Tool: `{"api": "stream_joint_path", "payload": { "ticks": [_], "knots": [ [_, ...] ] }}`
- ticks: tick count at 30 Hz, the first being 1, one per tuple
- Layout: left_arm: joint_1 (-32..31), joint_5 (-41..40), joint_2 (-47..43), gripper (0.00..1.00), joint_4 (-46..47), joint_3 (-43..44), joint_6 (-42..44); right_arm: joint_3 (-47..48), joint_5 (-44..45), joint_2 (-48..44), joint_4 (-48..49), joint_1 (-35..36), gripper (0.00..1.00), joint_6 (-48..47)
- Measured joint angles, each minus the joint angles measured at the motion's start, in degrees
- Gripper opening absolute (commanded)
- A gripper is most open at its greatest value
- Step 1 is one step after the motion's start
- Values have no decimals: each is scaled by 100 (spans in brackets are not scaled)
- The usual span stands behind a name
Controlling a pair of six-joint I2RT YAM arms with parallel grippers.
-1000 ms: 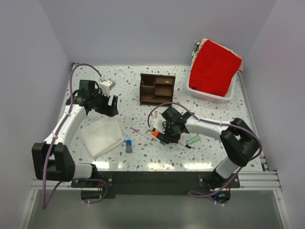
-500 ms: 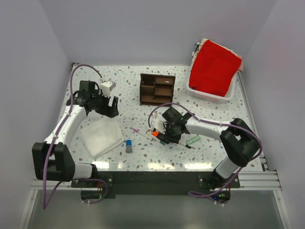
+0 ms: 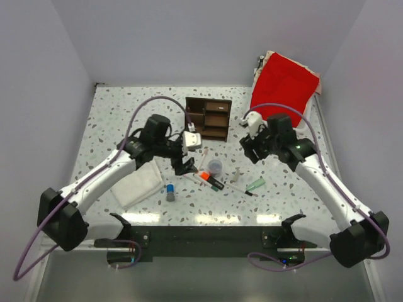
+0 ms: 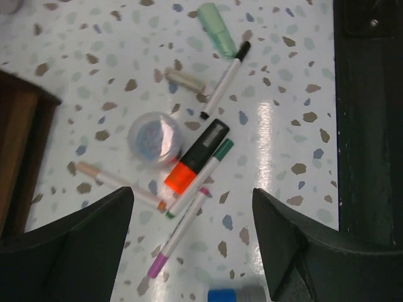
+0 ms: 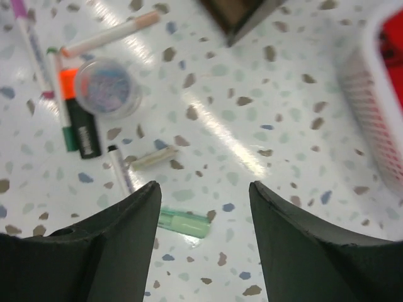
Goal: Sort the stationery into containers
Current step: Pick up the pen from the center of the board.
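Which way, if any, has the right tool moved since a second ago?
Yes. The right tool went back and right, from the highlighter to beside the wooden organizer.

Top external: looking down from high behind the near edge of the white speckled bench (image 3: 126, 113), taking in all of it. Left wrist, right wrist: each looking down at close range. All three views are sharing the orange-and-black plastic highlighter (image 3: 211, 181) (image 4: 196, 157) (image 5: 77, 113) and the small round bluish pot (image 3: 215, 167) (image 4: 153, 137) (image 5: 104, 88).

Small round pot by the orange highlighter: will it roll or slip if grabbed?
Probably won't roll: the pot sits flat. Its smooth round wall may slip in a pinch. Small and clear, likely light; a nudge could slide it.
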Motion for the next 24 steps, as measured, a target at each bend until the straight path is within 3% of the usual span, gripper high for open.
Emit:
{"api": "stream_joint_path", "payload": {
  "ticks": [4, 9, 15, 24],
  "knots": [
    [-1113, -256, 1058, 65, 271, 219, 197, 131, 57, -398, 39, -763, 61, 507],
    [-2048, -686, 2470, 63, 304, 1274, 297, 131, 133, -654, 48, -1578, 61, 1276],
    [-2468, -1075, 3296, 62, 407, 2028, 457, -24, 122, -999, 79, -2127, 62, 1869],
    [-2752, -1357, 4339, 46, 319, 2597, 612, -94, 70, -1202, 42, -2350, 62, 2109]
  ]
}}
